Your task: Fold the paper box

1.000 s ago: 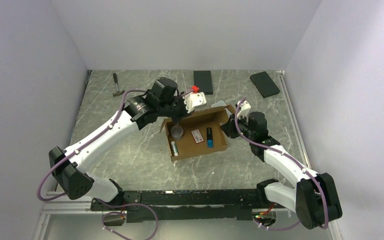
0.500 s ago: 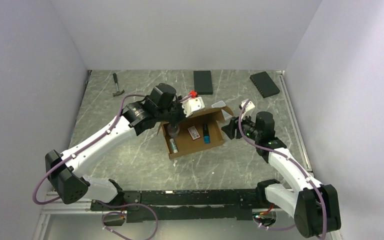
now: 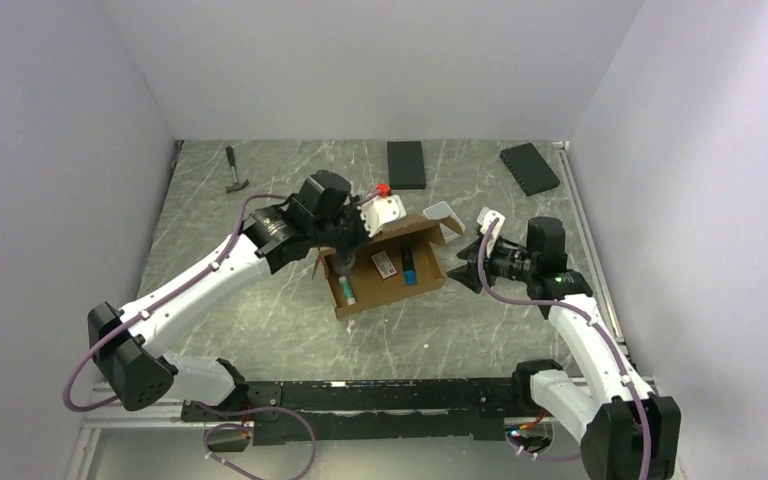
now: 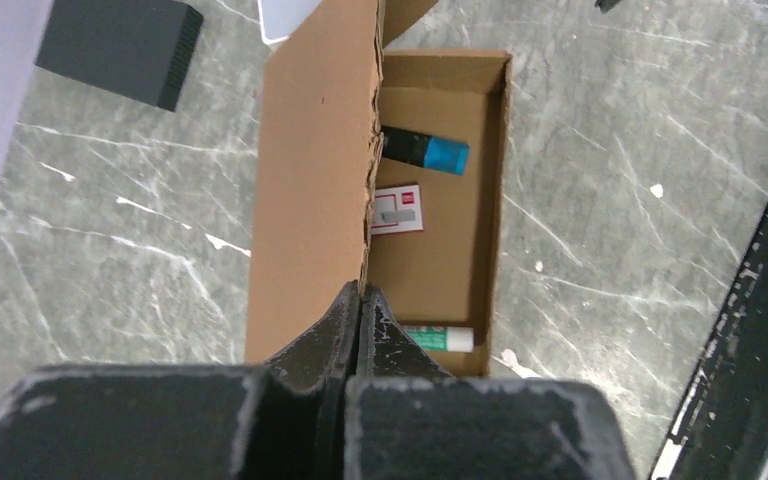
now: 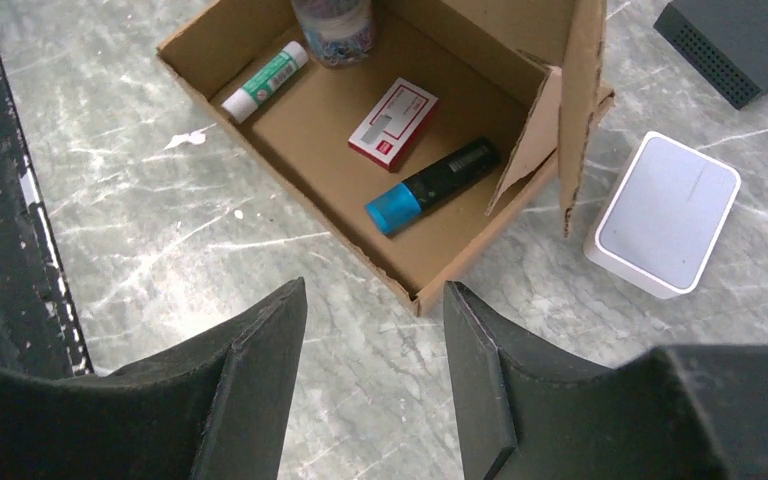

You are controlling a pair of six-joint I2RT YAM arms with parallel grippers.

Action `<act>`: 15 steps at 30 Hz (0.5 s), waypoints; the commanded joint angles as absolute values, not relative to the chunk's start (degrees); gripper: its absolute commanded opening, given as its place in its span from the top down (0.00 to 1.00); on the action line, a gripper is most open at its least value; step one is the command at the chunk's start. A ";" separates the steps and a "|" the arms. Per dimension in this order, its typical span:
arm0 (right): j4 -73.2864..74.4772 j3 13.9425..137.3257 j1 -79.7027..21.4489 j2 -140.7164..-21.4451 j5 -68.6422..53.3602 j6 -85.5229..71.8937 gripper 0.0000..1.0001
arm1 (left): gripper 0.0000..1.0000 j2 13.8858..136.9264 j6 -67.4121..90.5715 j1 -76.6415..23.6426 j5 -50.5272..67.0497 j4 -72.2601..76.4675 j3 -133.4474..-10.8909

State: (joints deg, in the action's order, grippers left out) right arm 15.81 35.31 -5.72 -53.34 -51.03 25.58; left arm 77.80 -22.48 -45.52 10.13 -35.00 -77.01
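The paper box (image 3: 390,272) sits near the middle of the marble-patterned table (image 3: 260,300). It is an open brown tray with its tall lid panel standing up along the far side. The left gripper (image 4: 360,300) has its jaws pressed together at the top edge of that panel, apparently pinching the cardboard, though the fingers hide the exact contact. The right gripper (image 5: 375,295) hovers just off the box's right end, jaws apart and holding nothing. To do this step well, the left should probably keep the panel steady while the right nudges the loose side flap (image 5: 582,100) inward before the lid comes down, staying clear of the contents. The right wrist view shows the whole tray floor: a glue stick (image 5: 265,82), a red-and-white packet (image 5: 392,123), a blue-capped marker (image 5: 430,187) and a jar (image 5: 333,25) that the left wrist view misses. It also shows a white case (image 5: 663,214) just beside the box. Only the left wrist view shows the pinch itself; both wrist views show a black slab (image 4: 120,48) beyond the panel.
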 commanded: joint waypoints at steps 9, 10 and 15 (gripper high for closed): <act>29.53 41.92 -1.41 -49.67 -55.12 40.45 0.40 | 1.00 73.73 -14.02 -45.34 14.07 -33.30 -70.44; 29.42 41.97 -1.07 -49.51 -55.11 40.25 0.40 | 1.00 73.90 -13.66 -45.40 14.49 -33.13 -70.07; 28.02 41.51 -0.35 -49.52 -55.03 38.28 0.38 | 1.00 74.44 -11.11 -45.38 16.35 -33.02 -68.46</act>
State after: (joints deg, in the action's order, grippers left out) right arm 28.25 39.66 -0.86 -50.13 -53.28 37.50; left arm 75.16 -15.57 -45.52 13.98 -33.74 -69.41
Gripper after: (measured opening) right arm 0.612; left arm 0.012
